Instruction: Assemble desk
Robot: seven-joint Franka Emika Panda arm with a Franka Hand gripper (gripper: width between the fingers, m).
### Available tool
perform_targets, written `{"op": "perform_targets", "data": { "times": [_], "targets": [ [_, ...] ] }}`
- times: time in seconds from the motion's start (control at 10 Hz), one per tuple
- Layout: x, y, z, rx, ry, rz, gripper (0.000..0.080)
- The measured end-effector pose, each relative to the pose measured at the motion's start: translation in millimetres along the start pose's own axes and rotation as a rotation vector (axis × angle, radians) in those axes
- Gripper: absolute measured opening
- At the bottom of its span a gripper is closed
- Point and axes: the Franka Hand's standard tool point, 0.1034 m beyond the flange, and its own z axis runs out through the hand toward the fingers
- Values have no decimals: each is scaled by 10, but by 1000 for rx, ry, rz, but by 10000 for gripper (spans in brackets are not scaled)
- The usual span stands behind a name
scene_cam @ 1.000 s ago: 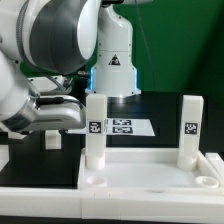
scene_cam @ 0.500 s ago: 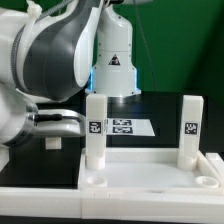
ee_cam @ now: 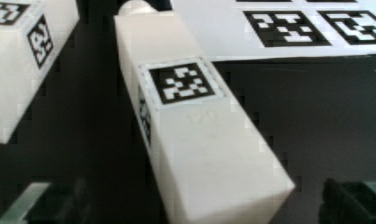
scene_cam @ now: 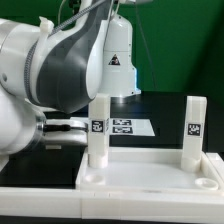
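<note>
Within tabletop sockets, two upright legs

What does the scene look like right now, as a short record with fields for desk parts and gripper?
tabletop: flat, nearest in exterior view
leg one: upright at tabletop's far corner, exterior view's left
leg two: upright at far corner, exterior view's right
loose leg: lying on the black table
gripper: open, fingers either side of loose leg, apart from it
marker board: past the loose leg's end

White tabletop, two tagged legs upright in corner sockets
</note>
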Motion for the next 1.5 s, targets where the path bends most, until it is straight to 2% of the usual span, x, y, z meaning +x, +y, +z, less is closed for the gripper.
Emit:
{"op": "perform_targets", "data": {
  "times": [0.3, 0.5, 1.0, 1.1, 1.2, 1.4, 1.5],
  "targets": [
    [4, 42, -6, -6, 11, -5, 637],
    [3, 43, -7, -7, 10, -4, 288],
    [-4, 44, -39, -11, 16, -11, 289],
    [-28, 49, -141, -37, 30, -54, 289],
    [-79, 50, -282, -81, 52, -114, 291],
    [-290, -17, -568, -92, 80, -187, 291],
    [-423, -52, -687, -82, 75, -189, 291]
  ]
}}
